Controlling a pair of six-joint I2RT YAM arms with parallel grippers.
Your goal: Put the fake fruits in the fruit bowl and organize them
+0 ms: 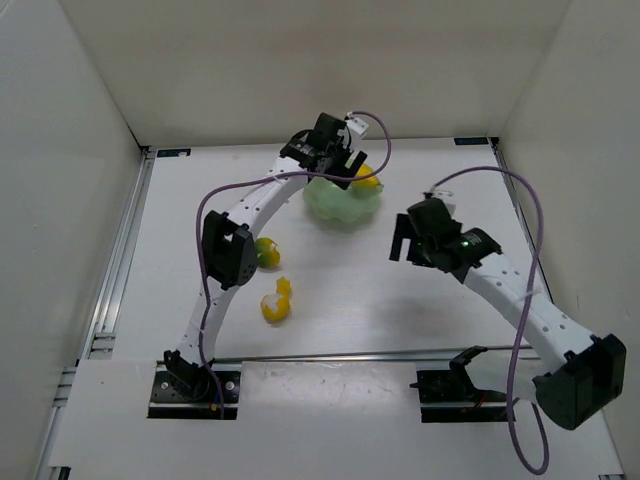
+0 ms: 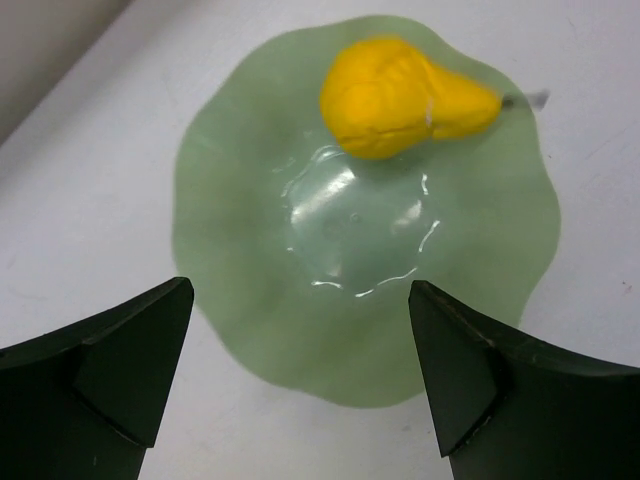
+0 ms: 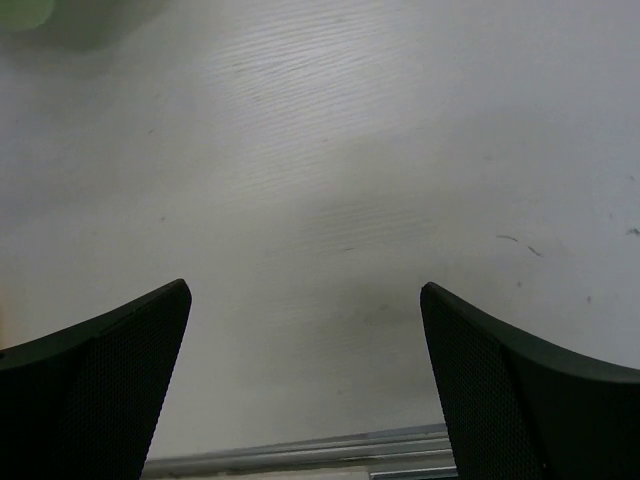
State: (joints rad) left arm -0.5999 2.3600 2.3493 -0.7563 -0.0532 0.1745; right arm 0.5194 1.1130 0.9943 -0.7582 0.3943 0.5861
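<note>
- The fruit bowl (image 2: 225, 250) stands on the far centre of the bench (image 1: 400, 310); it is pale mint-green, translucent, with a wavy rim.
- The yellow pear (image 2: 400, 95) lies on its side inside the fruit bowl, against the sloping wall, with its narrow end pointing toward the rim.
- The green-and-yellow round fruit (image 1: 266, 252) rests on the bench to the near left of the fruit bowl, apart from it.
- The yellow-and-white fruit (image 1: 275, 305) rests on the bench nearer the arm bases, farther from the fruit bowl than the round fruit.
- The left end effector (image 2: 300, 290) hangs over the fruit bowl, fingers spread, holding nothing.
- The right end effector (image 3: 305, 290) is to the right of the fruit bowl over bare bench, fingers spread, holding nothing.
</note>
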